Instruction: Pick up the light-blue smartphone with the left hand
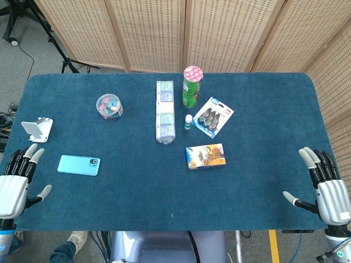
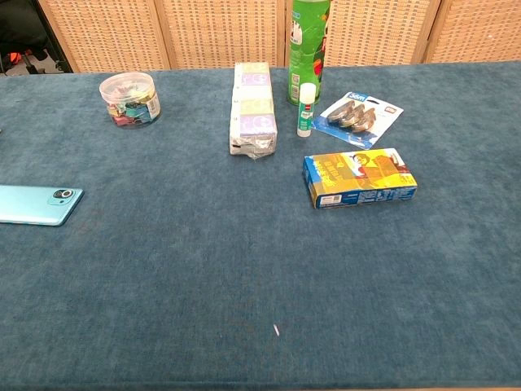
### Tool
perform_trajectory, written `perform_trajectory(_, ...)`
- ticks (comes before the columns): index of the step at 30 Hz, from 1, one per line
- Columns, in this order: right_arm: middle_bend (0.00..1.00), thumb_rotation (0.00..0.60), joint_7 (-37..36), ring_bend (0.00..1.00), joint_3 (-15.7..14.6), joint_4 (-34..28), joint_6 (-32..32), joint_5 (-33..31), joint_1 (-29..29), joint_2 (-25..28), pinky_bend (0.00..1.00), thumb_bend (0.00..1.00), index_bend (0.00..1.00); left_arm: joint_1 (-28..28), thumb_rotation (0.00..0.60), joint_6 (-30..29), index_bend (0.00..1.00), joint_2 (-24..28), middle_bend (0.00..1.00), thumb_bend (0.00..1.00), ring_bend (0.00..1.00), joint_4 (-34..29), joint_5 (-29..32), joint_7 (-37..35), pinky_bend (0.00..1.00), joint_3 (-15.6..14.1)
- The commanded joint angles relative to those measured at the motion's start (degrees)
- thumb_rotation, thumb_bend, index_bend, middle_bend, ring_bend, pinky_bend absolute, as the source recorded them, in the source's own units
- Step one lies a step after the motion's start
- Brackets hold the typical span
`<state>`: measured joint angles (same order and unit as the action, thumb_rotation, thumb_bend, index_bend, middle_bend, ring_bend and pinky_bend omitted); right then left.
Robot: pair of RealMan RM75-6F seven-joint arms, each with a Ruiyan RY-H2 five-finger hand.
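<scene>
The light-blue smartphone [image 1: 79, 165] lies flat, back side up, on the blue table [image 1: 137, 197] near its left front; the chest view shows the smartphone [image 2: 38, 204] cut off by the left edge. My left hand [image 1: 17, 183] hovers at the table's left front corner, fingers spread and holding nothing, a short way left of the phone. My right hand [image 1: 322, 187] is at the right front corner, also spread and holding nothing. Neither hand appears in the chest view.
A white phone stand [image 1: 37, 129] sits behind the left hand. Further back are a clear tub of clips [image 1: 109, 106], a long wrapped pack [image 1: 165, 112], a green can [image 1: 191, 86], a glue stick [image 1: 188, 122], a blister pack [image 1: 213, 116] and a small box [image 1: 205, 156].
</scene>
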<state>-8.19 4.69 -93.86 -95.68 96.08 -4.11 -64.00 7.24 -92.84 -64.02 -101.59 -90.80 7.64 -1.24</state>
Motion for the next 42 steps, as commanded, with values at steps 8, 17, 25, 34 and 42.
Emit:
perform_trajectory(8,0.0,0.6,-0.76,0.0,0.1,0.0,-0.13,-0.33,0.09,0.3,0.0,0.0,0.03,0.51,0.6,2.7,0.0,-0.67,0.0,0.24,0.0,0.54,0.68,1.39,0.05,0.55)
perform_trajectory(17,0.0,0.6,-2.55,0.0,0.24,-0.31,-0.03,-0.87,0.12,1.12,0.0,0.0,0.03,6.48,0.6,18.22,0.0,-5.83,0.0,0.25,0.0,7.3,6.44,-0.42,0.05,0.93)
perform_trajectory(25,0.0,0.6,-3.32,0.0,0.37,-0.38,0.29,-1.42,0.09,1.49,0.0,0.0,0.03,10.99,0.6,25.74,0.11,-13.17,0.04,0.26,0.01,20.3,7.33,-8.81,0.06,2.36)
perform_trajectory(34,0.0,0.6,-3.49,0.0,0.4,-0.53,0.66,-1.76,0.03,1.63,0.0,0.0,0.03,11.77,0.6,28.24,0.13,-17.34,0.05,0.36,0.02,27.05,9.48,-8.36,0.06,2.46)
perform_trajectory(42,0.0,0.6,-4.34,0.0,0.36,-0.57,0.76,-1.75,0.02,1.95,0.0,0.0,0.03,12.42,0.6,30.64,0.13,-19.59,0.05,0.36,0.02,31.34,10.67,-9.94,0.06,2.35)
